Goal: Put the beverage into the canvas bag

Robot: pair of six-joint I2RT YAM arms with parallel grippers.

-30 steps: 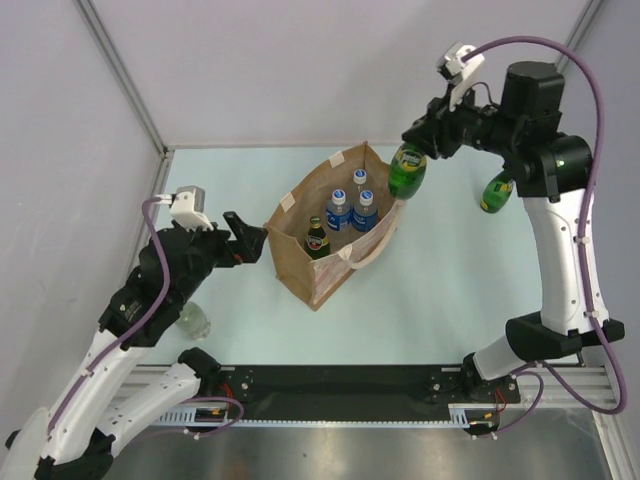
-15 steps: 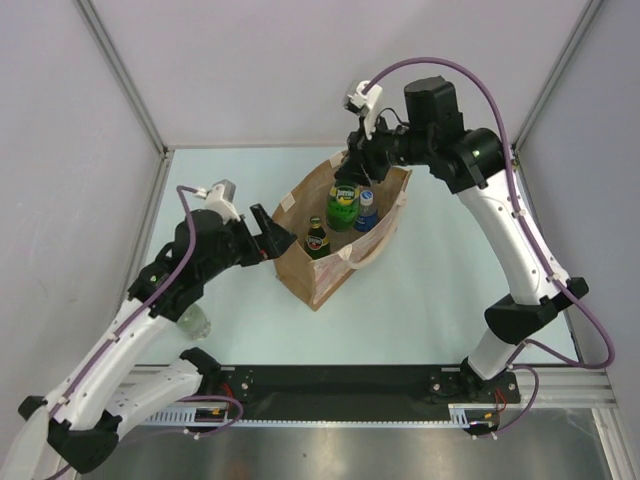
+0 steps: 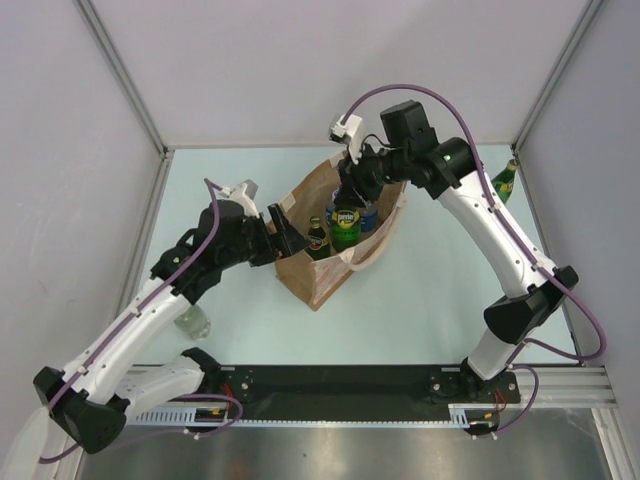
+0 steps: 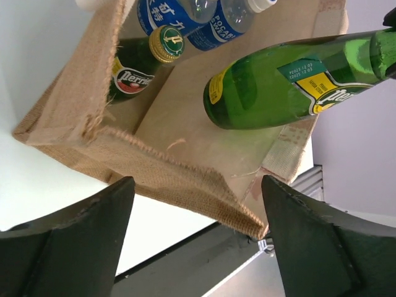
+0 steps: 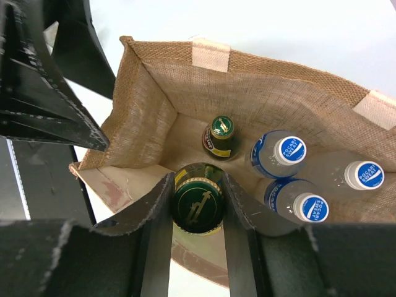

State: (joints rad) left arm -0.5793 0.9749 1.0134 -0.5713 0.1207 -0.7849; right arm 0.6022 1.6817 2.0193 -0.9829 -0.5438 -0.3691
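Observation:
The tan canvas bag (image 3: 322,277) stands open mid-table, with cream handles. My right gripper (image 3: 352,186) is shut on the cap of a green Perrier bottle (image 3: 346,222) and holds it upright inside the bag's mouth. In the right wrist view the gripper (image 5: 198,207) clamps the cap (image 5: 198,204) above the bag (image 5: 148,117). My left gripper (image 3: 283,232) is open at the bag's left rim. In the left wrist view the gripper (image 4: 198,247) straddles the bag's wall (image 4: 154,167) without closing on it, and the held bottle (image 4: 278,80) hangs above the bag's floor.
Inside the bag stand a small green bottle (image 5: 218,137) and three blue-capped water bottles (image 5: 281,151). Another green bottle (image 3: 503,181) stands by the right wall. A clear bottle (image 3: 192,321) lies under my left arm near the table's front.
My right arm carried the green bottle left from beside the bag to over it and lowered it into the mouth. My left gripper moved right to the bag's rim.

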